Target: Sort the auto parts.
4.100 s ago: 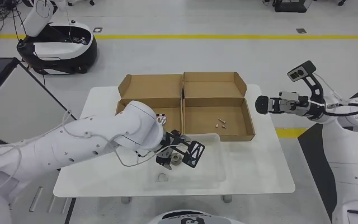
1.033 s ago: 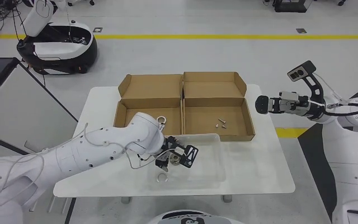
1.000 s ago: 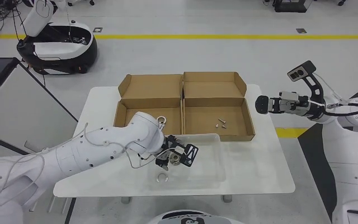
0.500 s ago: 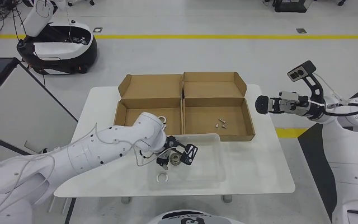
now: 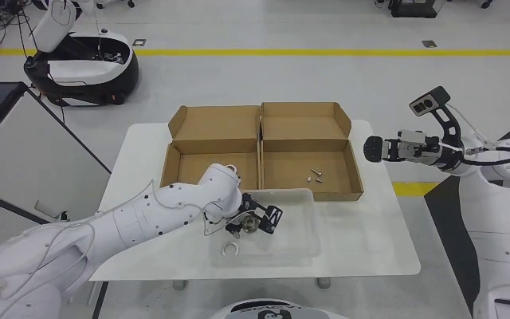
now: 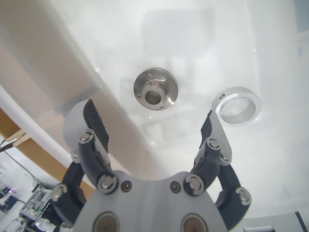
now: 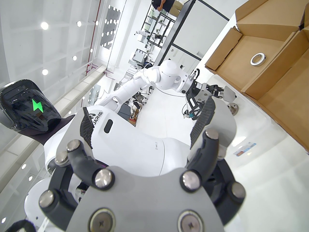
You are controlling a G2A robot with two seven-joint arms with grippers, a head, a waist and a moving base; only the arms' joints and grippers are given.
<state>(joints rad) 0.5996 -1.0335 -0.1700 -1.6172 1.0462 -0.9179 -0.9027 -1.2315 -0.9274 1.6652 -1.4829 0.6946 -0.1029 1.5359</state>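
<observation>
From above, a white counter (image 5: 374, 239) carries two open cardboard boxes side by side, the left box (image 5: 199, 159) and the right box (image 5: 307, 163), with a clear bin (image 5: 291, 235) just in front of them. A few small screws (image 5: 316, 174) lie in the right box. The left gripper (image 5: 253, 220) hangs inside the bin over a flanged hub (image 5: 252, 226), and a loose ring (image 5: 231, 249) lies near it on the bin floor. The right gripper (image 5: 373, 148) is held in the air off the counter's right edge, well apart from the parts.

From the left wrist, the fingers (image 6: 95, 119) are spread wide with nothing between them. The flanged hub (image 6: 155, 91) lies flat, bore up, just beyond the tips, and the loose ring (image 6: 237, 106) is just beside one fingertip.

From the right wrist, the right gripper (image 7: 147, 108) has its fingers released and empty. Farther off, a second ring (image 7: 257, 59) rests on the floor of the left box (image 7: 265, 25).
</observation>
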